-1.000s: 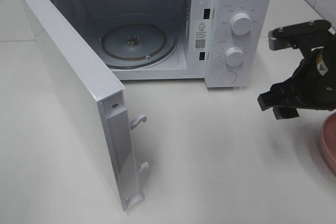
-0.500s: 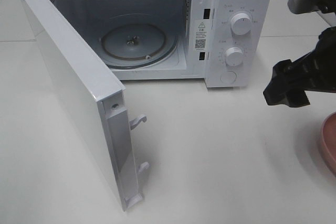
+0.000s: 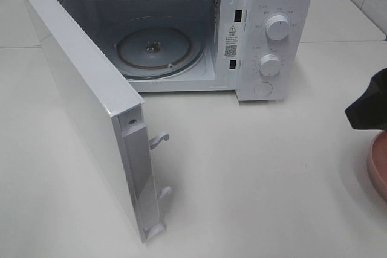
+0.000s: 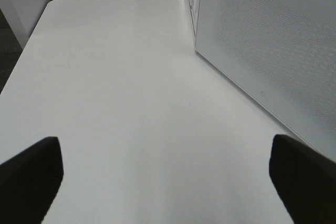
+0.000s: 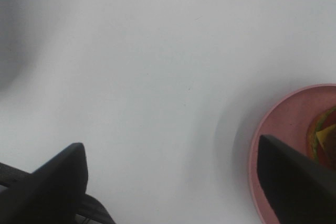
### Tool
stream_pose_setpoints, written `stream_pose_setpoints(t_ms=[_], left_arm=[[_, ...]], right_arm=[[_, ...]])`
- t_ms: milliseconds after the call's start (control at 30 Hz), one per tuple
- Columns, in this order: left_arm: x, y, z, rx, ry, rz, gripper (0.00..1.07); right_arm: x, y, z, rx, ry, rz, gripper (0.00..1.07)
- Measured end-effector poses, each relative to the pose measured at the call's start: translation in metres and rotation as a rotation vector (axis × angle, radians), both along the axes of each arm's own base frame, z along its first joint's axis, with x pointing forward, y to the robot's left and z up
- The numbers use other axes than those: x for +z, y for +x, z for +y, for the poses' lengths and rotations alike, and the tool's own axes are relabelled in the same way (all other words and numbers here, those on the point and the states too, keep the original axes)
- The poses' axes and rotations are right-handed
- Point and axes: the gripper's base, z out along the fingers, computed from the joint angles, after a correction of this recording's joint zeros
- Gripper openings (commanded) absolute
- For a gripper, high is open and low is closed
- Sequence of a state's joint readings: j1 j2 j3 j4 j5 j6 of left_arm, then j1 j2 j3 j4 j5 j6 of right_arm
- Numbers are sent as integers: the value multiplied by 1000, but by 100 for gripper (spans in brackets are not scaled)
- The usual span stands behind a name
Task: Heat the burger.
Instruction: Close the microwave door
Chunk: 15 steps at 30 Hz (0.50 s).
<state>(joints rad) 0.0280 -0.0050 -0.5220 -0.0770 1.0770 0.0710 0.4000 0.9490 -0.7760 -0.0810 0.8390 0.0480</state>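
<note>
The right gripper hangs above the table with its two dark fingers spread wide apart and nothing between them. The burger sits on the pink plate just beyond one of those fingers, off to that side of the gap rather than under it, and only a sliver of its layers (yellow, green, a bit of red) shows at the edge of the wrist view. The main risk follows from that offset: if the gripper descends from here, one finger would probably land on the plate's rim or clip the burger's side, tipping the plate or shoving the burger off it. A squeeze taken off-centre could also let the stacked layers slide apart.

The left gripper also stands fully open and empty, low over bare table beside the microwave's perforated wall.

Farther away, the microwave waits with its door swung wide and the turntable empty; the carry from the plate must clear the door frame and the control knobs, or the burger could be knocked loose at the opening.
</note>
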Motion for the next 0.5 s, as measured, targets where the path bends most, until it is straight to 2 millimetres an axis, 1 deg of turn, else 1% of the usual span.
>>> stream_pose_setpoints(t_ms=[233, 300, 333, 400, 433, 500], left_arm=[[0, 0, 0, 0, 0, 0, 100], [0, 0, 0, 0, 0, 0, 100], [0, 0, 0, 0, 0, 0, 100], [0, 0, 0, 0, 0, 0, 100], [0, 0, 0, 0, 0, 0, 100], [0, 0, 0, 0, 0, 0, 100]], right_arm=[[9, -13, -6, -3, 11, -27, 76], [13, -22, -10, -3, 21, -52, 76], [13, -22, -10, -3, 21, -52, 76], [11, -33, -14, -3, 30, -73, 76], [11, -33, -14, -3, 30, -73, 76], [6, -46, -20, -3, 38, -92, 76]])
